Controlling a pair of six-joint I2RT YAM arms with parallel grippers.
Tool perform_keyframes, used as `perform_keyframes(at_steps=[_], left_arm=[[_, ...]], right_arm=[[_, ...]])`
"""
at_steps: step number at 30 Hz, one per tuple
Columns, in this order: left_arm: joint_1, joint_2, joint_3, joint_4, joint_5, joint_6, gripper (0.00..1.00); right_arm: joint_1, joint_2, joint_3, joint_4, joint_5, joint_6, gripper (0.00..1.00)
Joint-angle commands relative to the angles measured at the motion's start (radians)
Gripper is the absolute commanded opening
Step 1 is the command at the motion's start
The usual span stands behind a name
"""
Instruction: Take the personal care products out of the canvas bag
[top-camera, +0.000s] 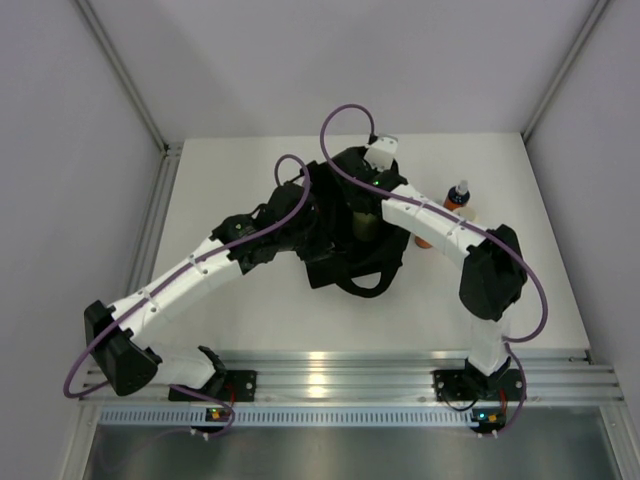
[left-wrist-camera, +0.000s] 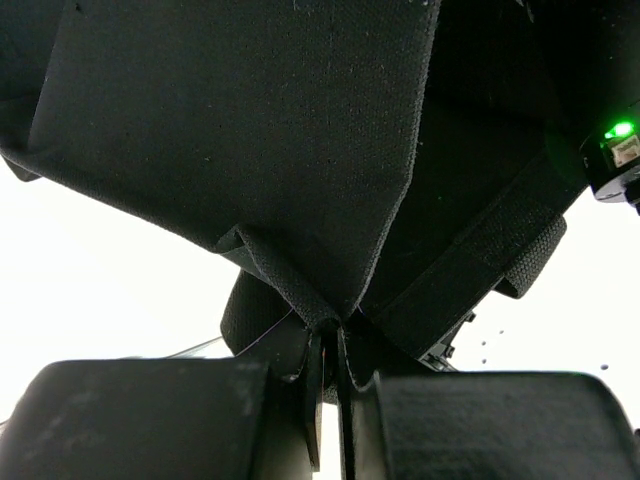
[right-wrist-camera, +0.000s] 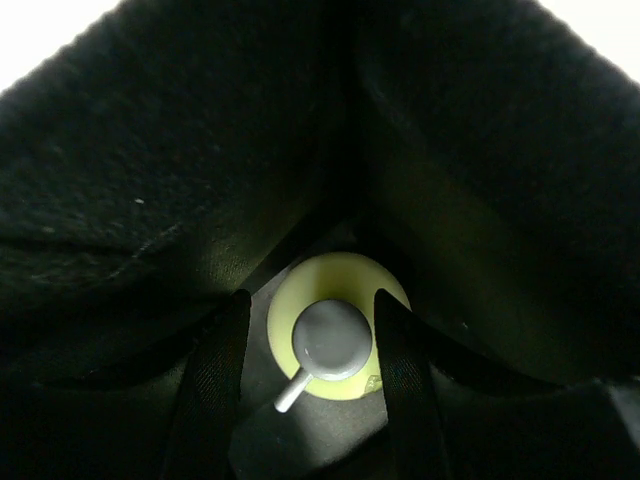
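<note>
L tool clenched tight on a fold of the canvas bag, black fabric pinched between the pads. Bag sits mid table, mouth up. R tool is down inside the bag, fingers either side of the pale yellow-green bottle, whose cap faces the wrist cam, dark fabric all round it. Jaws apart, but gripping or just flanking? Can't tell from here. Out on the table, R of the bag: one orange bottle upright w/ dark cap, and a 2nd orange bottle near it, mostly hidden under the R arm.
</note>
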Motion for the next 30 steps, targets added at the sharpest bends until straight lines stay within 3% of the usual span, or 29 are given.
perform_keyframes(at_steps=[1,11,24,30], left_arm=[[-0.001,-0.005,0.032,0.015,0.026,0.025,0.0],[-0.001,-0.018,0.012,0.015,0.02,0.016,0.0],[-0.001,-0.021,0.006,0.015,0.019,0.011,0.0],[-0.001,-0.019,0.008,0.014,0.015,0.013,0.0]], right_arm=[[-0.018,0.012,-0.003,-0.032,0.021,0.051,0.52],[-0.02,0.027,-0.058,-0.03,-0.022,0.093,0.55],[-0.035,0.064,-0.058,-0.032,-0.088,0.105,0.5],[-0.035,0.051,-0.067,-0.03,-0.097,0.11,0.29]])
